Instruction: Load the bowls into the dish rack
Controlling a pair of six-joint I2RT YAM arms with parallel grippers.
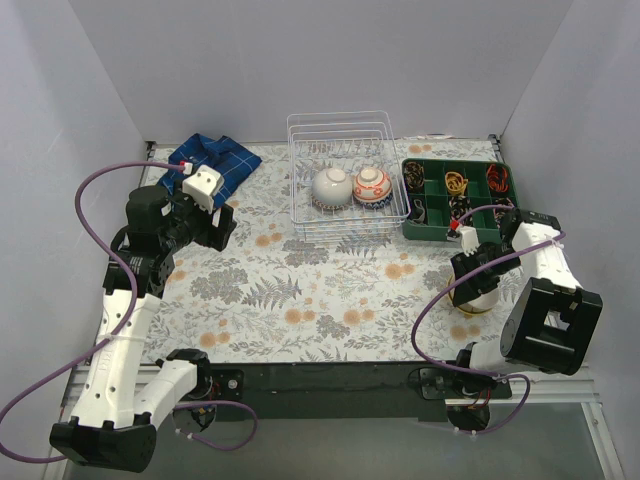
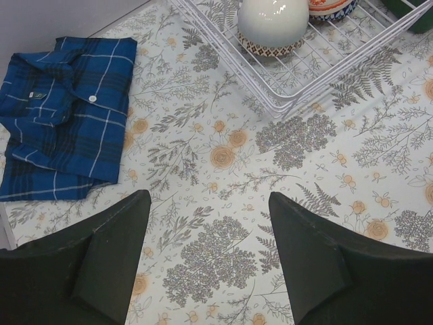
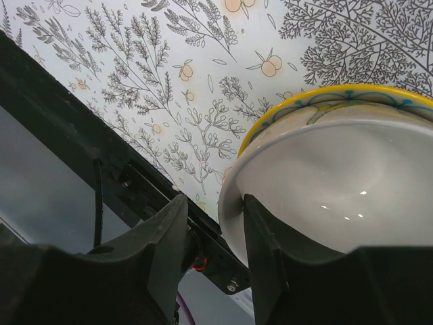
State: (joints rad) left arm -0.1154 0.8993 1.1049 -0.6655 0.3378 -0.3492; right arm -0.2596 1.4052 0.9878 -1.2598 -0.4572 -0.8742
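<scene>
The white wire dish rack (image 1: 300, 190) stands at the back centre. It holds a white bowl (image 1: 331, 186) and a red-patterned bowl (image 1: 372, 185), both upside down. In the left wrist view the rack (image 2: 291, 101) and the white bowl (image 2: 270, 20) are at the top. My left gripper (image 2: 208, 200) is open and empty over the tablecloth, left of the rack (image 1: 215, 225). My right gripper (image 3: 215, 203) is open at the front right (image 1: 472, 285). Its jaws straddle the rim of a white bowl (image 3: 325, 183) that seems nested in a yellow-rimmed bowl (image 3: 338, 95). One finger is inside, the other outside and apart from the rim.
A folded blue plaid shirt (image 1: 213, 165) lies at the back left, also in the left wrist view (image 2: 61, 115). A green compartmented tray (image 1: 425, 225) with small items sits right of the rack. The table's black front edge (image 3: 81, 128) is close to the right gripper.
</scene>
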